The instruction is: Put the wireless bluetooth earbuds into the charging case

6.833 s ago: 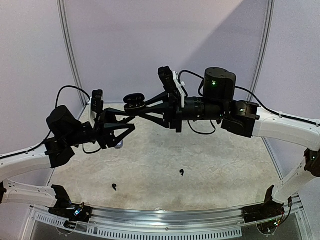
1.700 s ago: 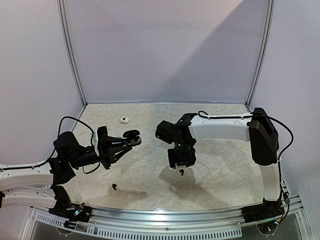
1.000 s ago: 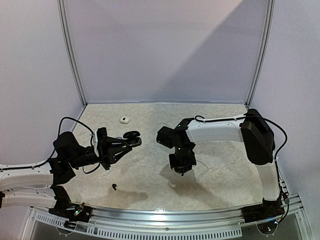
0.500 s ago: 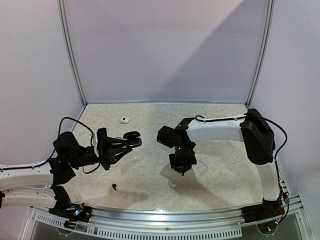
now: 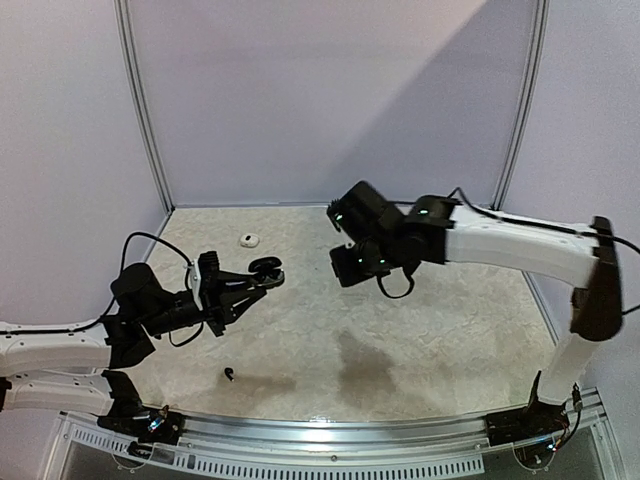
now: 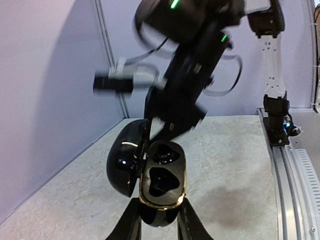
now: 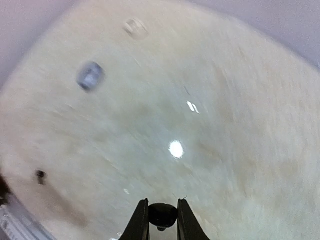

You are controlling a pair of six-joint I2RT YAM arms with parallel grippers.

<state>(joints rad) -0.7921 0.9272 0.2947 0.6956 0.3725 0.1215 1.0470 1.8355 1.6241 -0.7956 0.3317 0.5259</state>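
My left gripper [image 5: 258, 283] is shut on the base of an open black charging case [image 5: 265, 271] and holds it above the table's left side. In the left wrist view the case [image 6: 161, 176] faces the camera with its lid [image 6: 124, 161] swung left and both sockets empty, the gripper [image 6: 158, 212] clamped round its bottom. My right gripper [image 5: 344, 271] is raised over the table's middle, right of the case. In the right wrist view it [image 7: 161, 219] is shut on a small black earbud [image 7: 162, 215]. A second black earbud [image 5: 229, 375] lies on the table at the front left.
A small white oval object [image 5: 247, 239] lies at the back left of the table. The blurred right wrist view also shows a grey-blue blob [image 7: 90, 76] and a small dark thing [image 7: 40, 174] on the table. The blurred right arm [image 6: 187, 85] fills the space behind the case.
My right gripper came down on the black earbud at the table's middle, shut on it and has lifted it up and back towards the case. The left arm has moved down.
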